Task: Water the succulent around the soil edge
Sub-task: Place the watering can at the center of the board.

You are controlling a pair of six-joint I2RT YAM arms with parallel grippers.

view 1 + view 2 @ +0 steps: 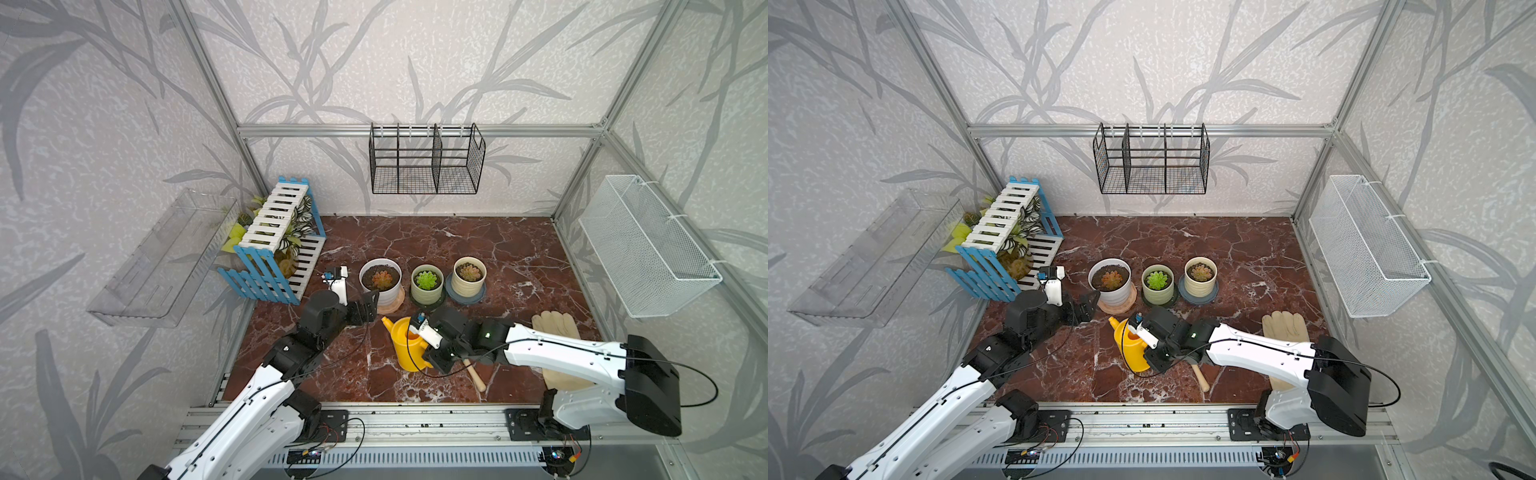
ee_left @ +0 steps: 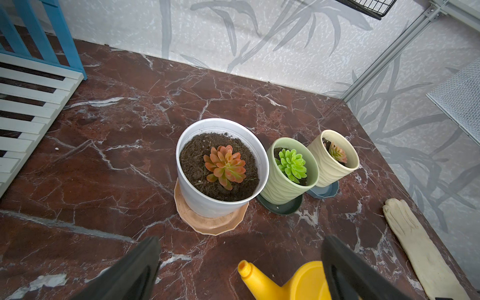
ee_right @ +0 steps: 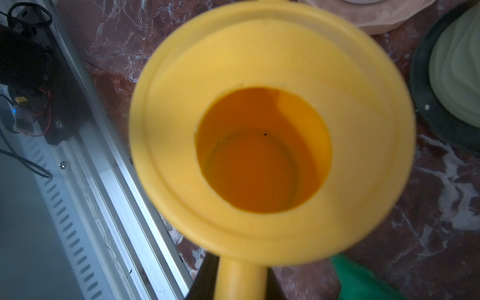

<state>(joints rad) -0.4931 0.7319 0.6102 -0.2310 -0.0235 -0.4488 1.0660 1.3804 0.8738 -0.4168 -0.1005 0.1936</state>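
Right gripper clamped on handle of yellow plastic watering can, upright just in front of white round pot. Spout faces its orange rosette succulent, likely pre-pour. Left gripper gapes empty beside that pot.

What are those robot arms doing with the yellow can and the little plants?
The right gripper is shut on the handle of the yellow watering can, which stands upright in front of three potted succulents. Its spout points toward the white pot, but it is not tipped to pour. The left gripper hangs open near that pot, holding nothing.
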